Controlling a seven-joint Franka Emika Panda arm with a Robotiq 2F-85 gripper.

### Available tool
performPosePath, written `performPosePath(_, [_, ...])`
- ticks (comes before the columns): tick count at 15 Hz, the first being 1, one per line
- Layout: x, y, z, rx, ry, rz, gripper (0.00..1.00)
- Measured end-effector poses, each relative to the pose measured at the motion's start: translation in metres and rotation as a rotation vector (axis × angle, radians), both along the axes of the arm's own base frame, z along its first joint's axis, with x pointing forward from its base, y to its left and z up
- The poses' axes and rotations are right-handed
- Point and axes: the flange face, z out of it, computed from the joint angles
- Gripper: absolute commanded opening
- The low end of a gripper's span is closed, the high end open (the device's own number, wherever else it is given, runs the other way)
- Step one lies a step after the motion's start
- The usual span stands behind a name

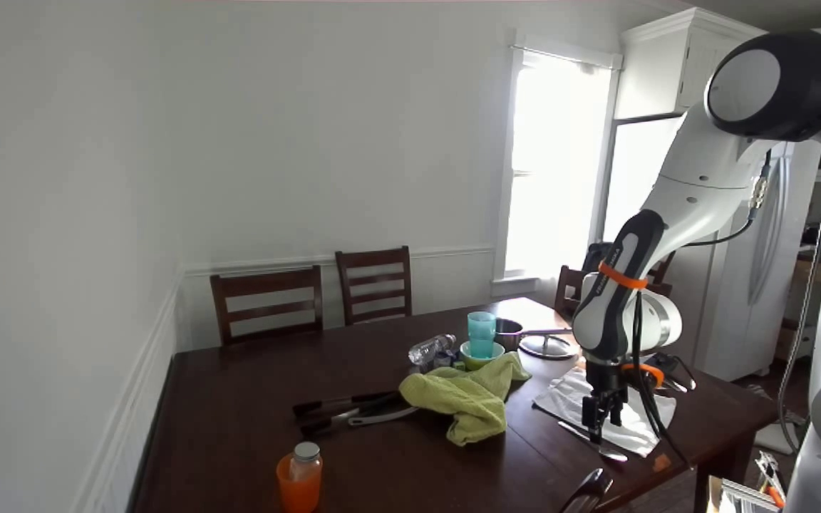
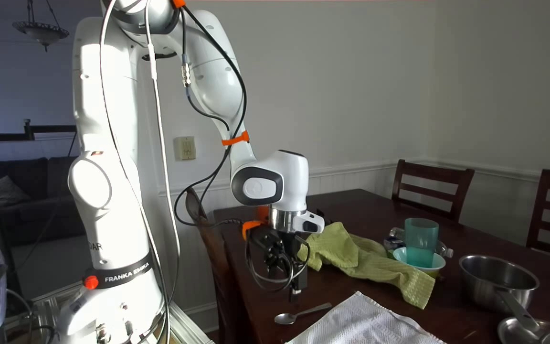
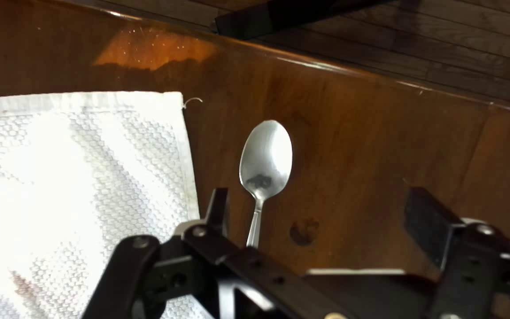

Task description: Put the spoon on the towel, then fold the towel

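Note:
A silver spoon (image 3: 266, 159) lies on the dark wooden table beside the white towel (image 3: 140, 177), apart from it. The spoon also shows in both exterior views (image 1: 611, 454) (image 2: 299, 316). The white towel lies spread flat with a few wrinkles, seen in both exterior views (image 1: 566, 393) (image 2: 361, 322). My gripper (image 3: 319, 197) is open and empty, above the table. In the wrist view the spoon's bowl lies ahead of the fingers and its handle runs under the left finger, which hides the handle's end. The gripper also shows over the spoon in an exterior view (image 1: 599, 420).
A crumpled green cloth (image 1: 464, 402) lies past the spoon. A turquoise cup (image 1: 482, 331) in a bowl, a plastic bottle (image 1: 430, 349), a metal pot (image 2: 494, 282) and a lid (image 1: 548, 347) stand farther off. The table edge (image 3: 317, 65) is close to the spoon's bowl.

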Motion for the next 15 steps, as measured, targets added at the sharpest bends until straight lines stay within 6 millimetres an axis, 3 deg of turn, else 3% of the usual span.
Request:
performPosePath(6, [0.000,0.001,-0.002,0.002,0.004,0.002,1.00])
performPosePath(15, [0.014,0.014,-0.027,0.040,0.024,-0.029,1.00])
